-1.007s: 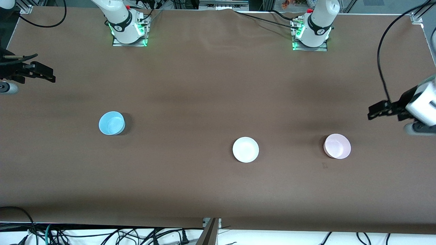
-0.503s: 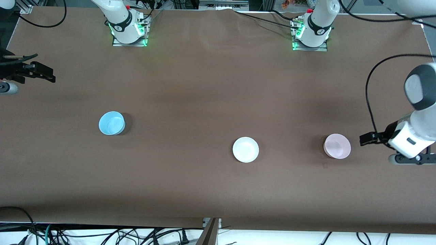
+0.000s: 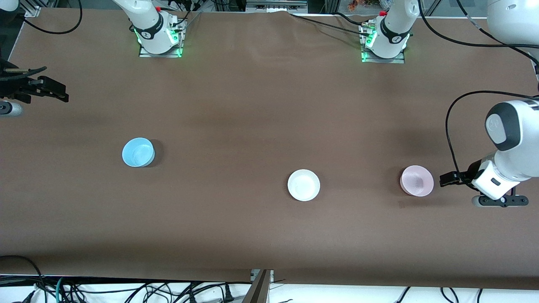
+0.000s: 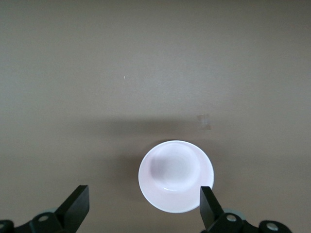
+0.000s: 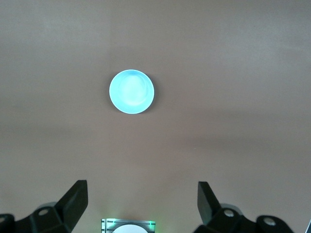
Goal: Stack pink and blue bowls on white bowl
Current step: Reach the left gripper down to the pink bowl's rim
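Since a second ago, only the left arm has shifted: its gripper (image 3: 447,179) has dropped from higher up at the left arm's end of the counter to a spot still well above the counter, to the side of the pink bowl (image 3: 417,180); the bowls and the right arm have stayed put.

Nearest the front camera, a tangle of black cables (image 3: 126,290) lies along the counter's edge. The counter (image 3: 252,235) itself is a plain brown sheet, faintly creased near the arm bases, with soft shadows across it. A small pale smudge (image 4: 204,120) sits just beside the pink bowl.

The white bowl (image 3: 303,185) stands nearest of the three, upright, about midway along the counter. The pink bowl sits almost level with it, toward the left arm's end, well apart from it. The blue bowl (image 3: 138,152) lies farther from the camera, toward the right arm's end, well apart from both.

The left gripper hangs well above the counter, to the side of the pink bowl, on the side away from the white bowl. In the left wrist view its fingers (image 4: 75,206) are spread wide, holding nothing, with the pink bowl (image 4: 176,176) between them and not touched.

The right gripper (image 3: 52,90) waits at the right arm's end of the counter, farther up than the blue bowl. Its fingers (image 5: 73,199) are also parted wide and empty, with the blue bowl (image 5: 131,91) well apart from them.

Farthest off, both arm bases (image 3: 160,40) glow green.
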`<state>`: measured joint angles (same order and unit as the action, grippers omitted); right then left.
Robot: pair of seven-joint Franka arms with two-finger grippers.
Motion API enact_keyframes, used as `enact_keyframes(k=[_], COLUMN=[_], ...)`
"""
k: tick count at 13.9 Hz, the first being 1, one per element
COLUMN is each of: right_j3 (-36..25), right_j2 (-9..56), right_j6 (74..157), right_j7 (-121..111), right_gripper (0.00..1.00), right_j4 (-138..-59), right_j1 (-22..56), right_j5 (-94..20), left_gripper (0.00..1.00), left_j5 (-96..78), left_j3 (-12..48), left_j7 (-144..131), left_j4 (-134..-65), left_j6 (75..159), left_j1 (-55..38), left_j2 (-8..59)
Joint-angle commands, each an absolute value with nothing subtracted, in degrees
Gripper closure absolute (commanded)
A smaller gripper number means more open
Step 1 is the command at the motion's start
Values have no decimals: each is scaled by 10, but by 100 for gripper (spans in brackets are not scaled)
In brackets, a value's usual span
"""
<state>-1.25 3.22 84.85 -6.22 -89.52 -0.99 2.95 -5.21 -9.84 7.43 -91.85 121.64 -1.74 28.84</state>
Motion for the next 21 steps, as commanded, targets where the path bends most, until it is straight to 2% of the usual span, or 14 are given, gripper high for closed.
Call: enact_keyframes(k=[1,5,9,17,21], right_j3=[-10,-10,-10,-10,-10], right_j2=[36,36,36,35,35], right_j6=[842,842,842,842,842], right_j7=[-65,-65,-65,-65,-65], right_gripper=[0,0,0,0,0], right_j4=[-883,-883,-883,-883,-883], right_j1=[-14,-14,-14,-14,-14], right_j5=[21,21,21,21,21], left_gripper=[0,3,6,15,16], left_j5=[-63,-63,-63,-82,-100], left_j3=[-98,-98,-98,-78,-70], left_j7=[93,93,109,136,137], left_j4=[-986,-1018,-1065,-1070,-1094], left_j6=[1286,1310,1384,1405,1444], left_j1=[-18,-15,-8,14,14], left_j2=[277,277,281,300,303])
